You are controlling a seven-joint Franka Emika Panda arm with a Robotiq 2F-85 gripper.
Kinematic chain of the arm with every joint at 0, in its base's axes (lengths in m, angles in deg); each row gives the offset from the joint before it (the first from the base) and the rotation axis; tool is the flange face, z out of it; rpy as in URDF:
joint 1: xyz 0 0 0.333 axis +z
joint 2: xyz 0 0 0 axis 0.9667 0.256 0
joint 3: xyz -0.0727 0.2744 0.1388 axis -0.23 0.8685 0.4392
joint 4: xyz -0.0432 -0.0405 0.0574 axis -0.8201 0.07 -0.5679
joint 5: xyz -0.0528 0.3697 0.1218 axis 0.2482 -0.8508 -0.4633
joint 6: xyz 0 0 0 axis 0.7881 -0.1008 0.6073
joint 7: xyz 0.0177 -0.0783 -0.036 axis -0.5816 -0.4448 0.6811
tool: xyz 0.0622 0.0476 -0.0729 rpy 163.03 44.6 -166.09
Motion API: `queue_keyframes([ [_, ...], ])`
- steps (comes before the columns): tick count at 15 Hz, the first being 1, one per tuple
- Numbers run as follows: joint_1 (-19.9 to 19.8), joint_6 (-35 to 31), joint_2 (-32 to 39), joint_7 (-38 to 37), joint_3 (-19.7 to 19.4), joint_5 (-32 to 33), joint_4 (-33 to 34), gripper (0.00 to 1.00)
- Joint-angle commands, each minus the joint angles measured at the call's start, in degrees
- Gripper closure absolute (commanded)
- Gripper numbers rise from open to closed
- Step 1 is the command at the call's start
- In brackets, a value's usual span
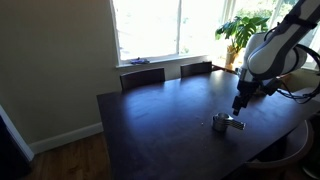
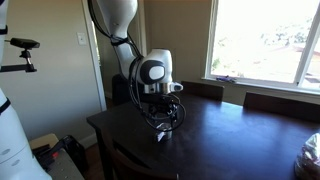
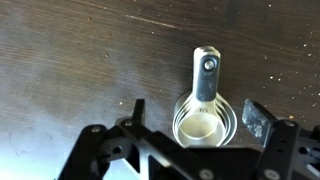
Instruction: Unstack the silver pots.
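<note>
Tool (image 3: 194, 109) hangs wide open over the nested silver pots (image 3: 200, 128), one finger on either side; the pots rest on the dark wooden surface (image 1: 160, 120).

A dark table (image 1: 150, 125) is lying under the pincer (image 1: 239, 105); two chair backs (image 1: 142, 77) are showing well beyond it; a potted plant (image 1: 244, 30) is standing behind it.
</note>
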Motion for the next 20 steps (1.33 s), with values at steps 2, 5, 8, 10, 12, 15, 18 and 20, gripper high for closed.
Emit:
queue_keyframes([
  [2, -2.8, -2.6, 2.4, 3.5, 2.8, -0.8, -0.4, 0.00],
  [5, -2.8, -2.4, 4.1, 3.9, 3.3, -0.2, 0.3, 0.01],
  [8, -3.2, -2.5, 5.4, 4.4, 3.8, -0.3, 1.0, 0.01],
  [10, -3.7, -2.1, 6.0, 4.7, 4.4, -0.6, 1.6, 0.07],
  [12, -4.1, -2.0, 6.6, 4.9, 4.9, -0.6, 1.9, 0.17],
  [15, -4.9, -1.8, 7.4, 5.2, 5.5, -0.7, 2.5, 0.31],
  [18, -5.3, -2.0, 7.5, 5.6, 5.8, -0.5, 2.4, 0.58],
  [20, -5.2, -2.4, 7.4, 5.8, 5.7, -0.2, 2.2, 0.72],
])
